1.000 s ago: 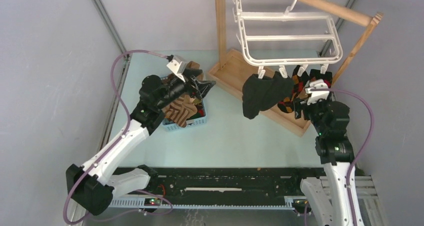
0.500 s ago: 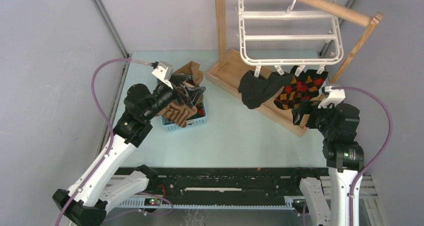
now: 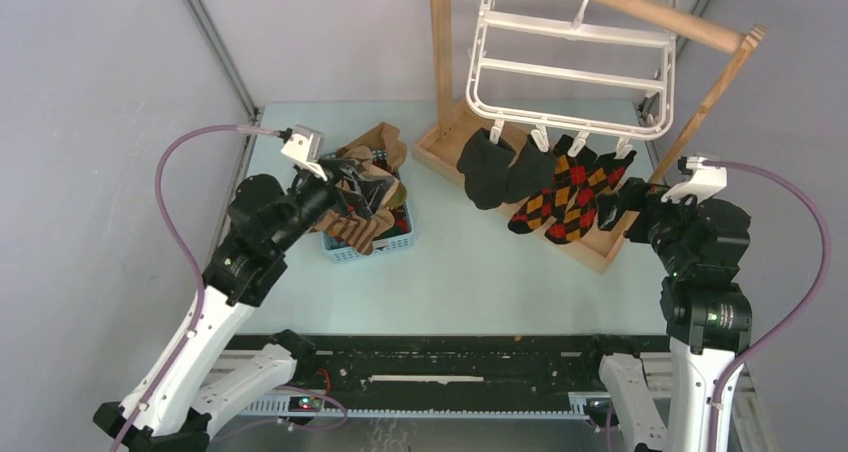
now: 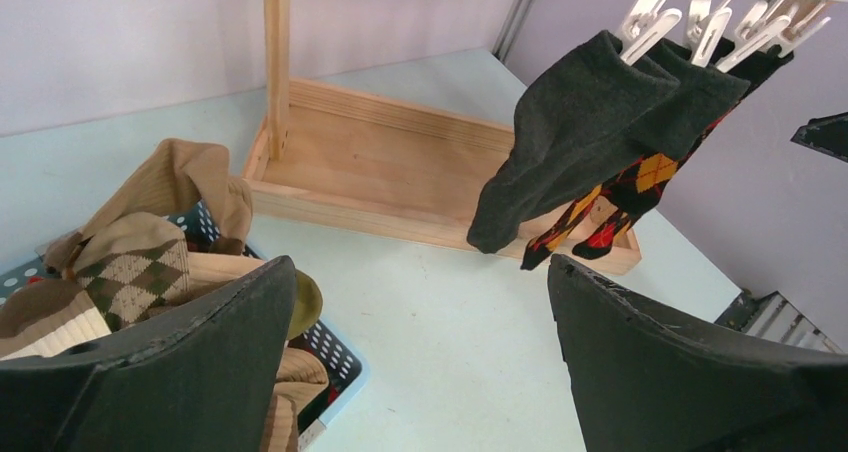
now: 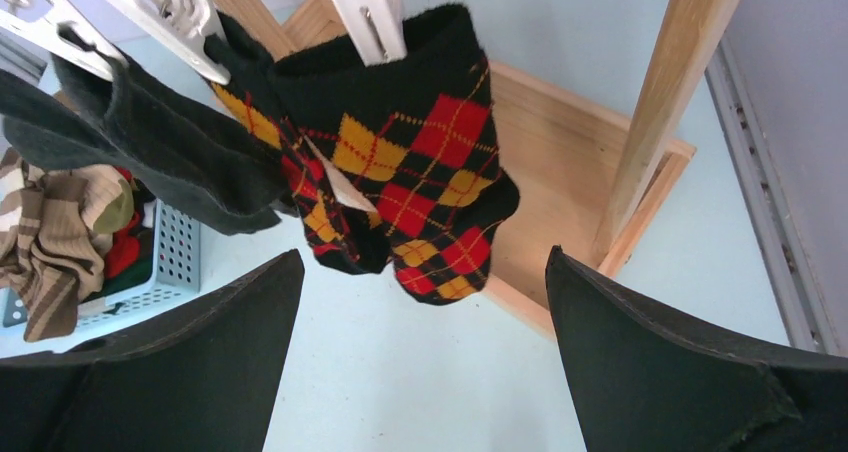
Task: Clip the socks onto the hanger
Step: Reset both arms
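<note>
The white hanger (image 3: 570, 62) hangs from the wooden rail. Two plain black socks (image 3: 490, 167) and two argyle socks (image 3: 565, 197) dangle from its front clips (image 5: 365, 12). In the right wrist view an argyle sock (image 5: 420, 172) hangs clipped just ahead, apart from my fingers. My right gripper (image 3: 612, 210) stands open and empty to the right of the hanging socks. Over the blue basket my left gripper (image 3: 375, 187) is also open and empty. Brown striped socks (image 3: 360, 222) lie heaped in that basket.
The blue plastic basket (image 3: 395, 242) sits left of centre on the table. A tan wooden stand has an upright post (image 3: 445, 42), a slanted right leg (image 3: 710, 97) and a base tray (image 3: 450, 147) under the hanging socks. Grey walls close both sides.
Both grippers opened wide. My right gripper moved up, leaving the argyle sock on its clip. The left arm drew back over the basket. Hanger and socks swung left.
</note>
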